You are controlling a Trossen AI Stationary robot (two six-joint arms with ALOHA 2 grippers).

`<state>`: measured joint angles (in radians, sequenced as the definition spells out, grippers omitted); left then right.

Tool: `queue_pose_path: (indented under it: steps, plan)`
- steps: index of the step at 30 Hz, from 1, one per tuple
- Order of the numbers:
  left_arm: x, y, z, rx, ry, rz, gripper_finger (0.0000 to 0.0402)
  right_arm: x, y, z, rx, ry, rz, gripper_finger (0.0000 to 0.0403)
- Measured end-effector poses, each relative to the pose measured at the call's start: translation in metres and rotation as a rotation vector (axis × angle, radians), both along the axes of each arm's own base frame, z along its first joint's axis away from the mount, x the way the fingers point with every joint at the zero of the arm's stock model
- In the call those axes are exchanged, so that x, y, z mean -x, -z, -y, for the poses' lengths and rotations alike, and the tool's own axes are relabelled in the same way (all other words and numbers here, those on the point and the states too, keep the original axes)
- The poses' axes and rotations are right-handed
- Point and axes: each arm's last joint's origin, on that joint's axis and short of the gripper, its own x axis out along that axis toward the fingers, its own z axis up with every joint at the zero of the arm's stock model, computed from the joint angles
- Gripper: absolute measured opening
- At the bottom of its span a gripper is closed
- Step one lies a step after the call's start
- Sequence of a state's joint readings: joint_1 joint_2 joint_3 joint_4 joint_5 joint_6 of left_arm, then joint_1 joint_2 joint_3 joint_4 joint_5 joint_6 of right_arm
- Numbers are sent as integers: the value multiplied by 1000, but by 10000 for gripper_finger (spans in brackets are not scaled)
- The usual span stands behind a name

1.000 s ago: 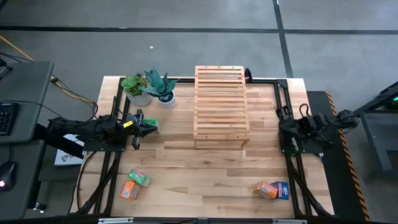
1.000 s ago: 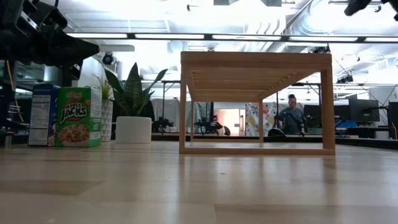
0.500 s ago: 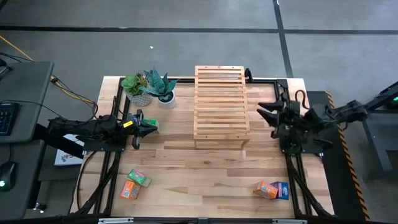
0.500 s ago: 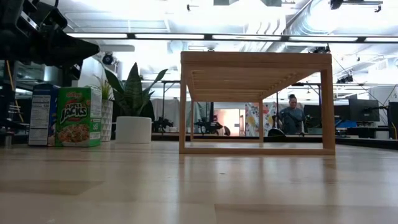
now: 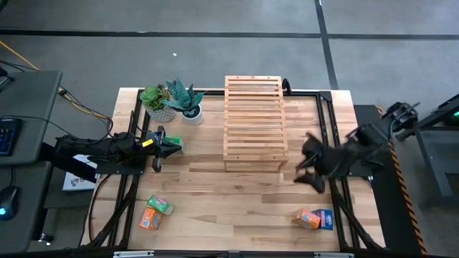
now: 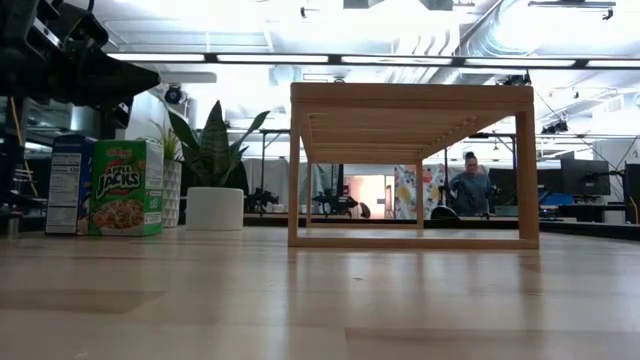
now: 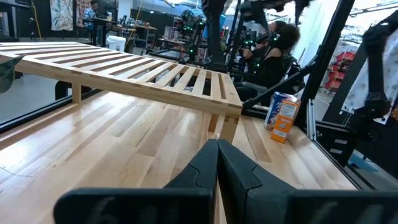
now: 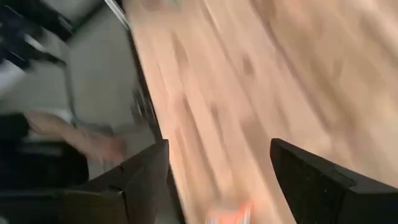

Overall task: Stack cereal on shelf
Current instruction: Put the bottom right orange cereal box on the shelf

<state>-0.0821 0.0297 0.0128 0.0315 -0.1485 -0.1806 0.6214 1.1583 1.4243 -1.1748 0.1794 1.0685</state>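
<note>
The shelf (image 5: pixel 254 118), a light slatted rack, stands on its legs at the table's far middle; it also shows in the low view (image 6: pixel 410 100) and the left wrist view (image 7: pixel 124 65). Cereal boxes: a green one (image 6: pixel 125 187) and a blue one (image 6: pixel 68 185) stand upright at the left. A green (image 5: pixel 161 206) and an orange (image 5: pixel 150 218) box lie near left. An orange (image 5: pixel 307 218) and a blue (image 5: pixel 324 218) box lie near right. My left gripper (image 5: pixel 159 143) is shut above the left boxes. My right gripper (image 5: pixel 305 161) hovers open, right of the shelf.
Two potted plants (image 5: pixel 172 100) stand at the far left beside the shelf. Black frame rails (image 5: pixel 333 193) run along the table's left and right sides. Bare wood lies between the shelf and the near edge. A person (image 6: pixel 468 185) shows in the room behind.
My right gripper has swung out from the right rail toward the table's middle, then toward the near edge and the near-right boxes, and has opened. The boxes and the shelf have not moved.
</note>
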Motion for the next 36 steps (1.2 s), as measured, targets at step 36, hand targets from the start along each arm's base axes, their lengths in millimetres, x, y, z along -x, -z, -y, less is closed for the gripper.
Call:
queue_pose_path:
  steps: [36]
  plan:
    - [0,0,0,0,0,0,1,-25,119,-168,396,206,-642,273]
